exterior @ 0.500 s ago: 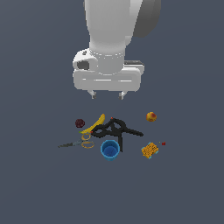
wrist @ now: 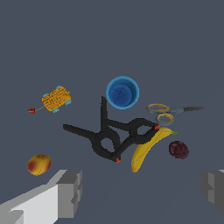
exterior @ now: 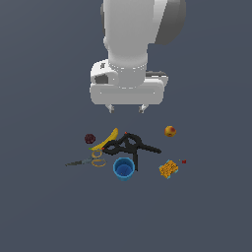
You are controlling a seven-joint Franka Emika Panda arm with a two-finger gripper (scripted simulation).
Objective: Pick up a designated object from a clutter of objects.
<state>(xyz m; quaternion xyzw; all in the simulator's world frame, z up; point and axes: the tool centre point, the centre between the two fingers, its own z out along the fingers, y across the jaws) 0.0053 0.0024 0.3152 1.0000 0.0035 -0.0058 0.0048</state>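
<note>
The scissors (exterior: 88, 160) lie flat at the clutter's edge toward the exterior view's left, thin grey blades pointing outward, two orange-yellow rings (wrist: 160, 112) beside the banana. The yellow banana (exterior: 106, 140) and black clamp (exterior: 129, 146) lie together in the middle, the blue cup (exterior: 123, 168) in front of them. My gripper (exterior: 127, 108) hangs open well above and behind the clutter, holding nothing. In the wrist view its fingers (wrist: 65, 192) frame the scene, with the clamp (wrist: 111, 135) and banana (wrist: 148, 146) between them.
A dark red fruit (exterior: 89, 138) sits beside the banana's tip. An orange ball (exterior: 170, 131) lies toward the exterior view's right, apart from the pile. An orange-yellow block (exterior: 168, 168) with a small red piece (exterior: 183, 161) rests near the cup's right.
The arm has shifted slightly; the gripper stays open and high above the clutter. The objects have not moved.
</note>
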